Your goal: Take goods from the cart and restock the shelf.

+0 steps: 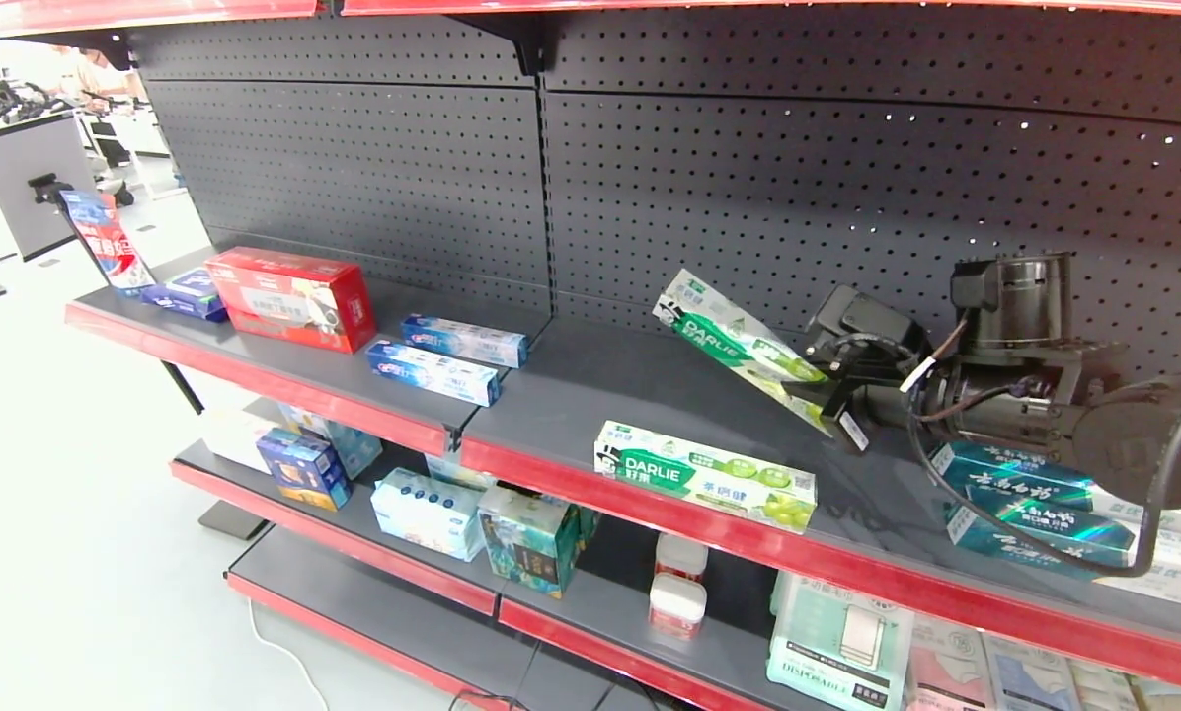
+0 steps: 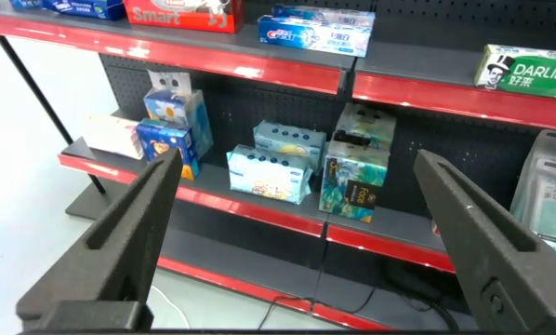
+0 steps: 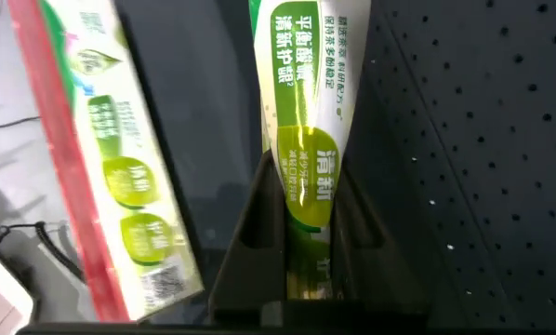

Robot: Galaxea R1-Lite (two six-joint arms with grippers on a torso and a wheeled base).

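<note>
Gripping a green box (image 1: pixel 734 341) by its near end with the right claw (image 1: pixel 827 393), pinched narrow on the card. Held tilted above the shelf (image 1: pixel 610 385), far end raised toward the pegboard (image 1: pixel 748 168); hard to say if touching the board there or stopping just short. Lying flat by the red lip (image 1: pixel 897 581), just in front of the held one: a second box (image 1: pixel 704 474) of the same kind. Stacked farther right on the same shelf: teal boxes (image 1: pixel 1025 504). Hanging well apart from all this, facing the lower shelves (image 2: pixel 213 203): the left claw (image 2: pixel 297 158), spread wide, holding nothing. Judged to be the placing step, with the box not yet set down. Risks from here. If released while tilted, likely to land on the low end, then topple or slide toward the lip and shove the second box off the front. If pushed farther back, liable to jam the raised end against the pegboard and twist in so short a grip at one end. If lowered without levelling, apt to crush a corner of the card. If withdrawn too low afterwards, apt to drag the teal boxes along. Safer to level first, lower onto bare shelf behind the second box, then open and back straight out.
</note>
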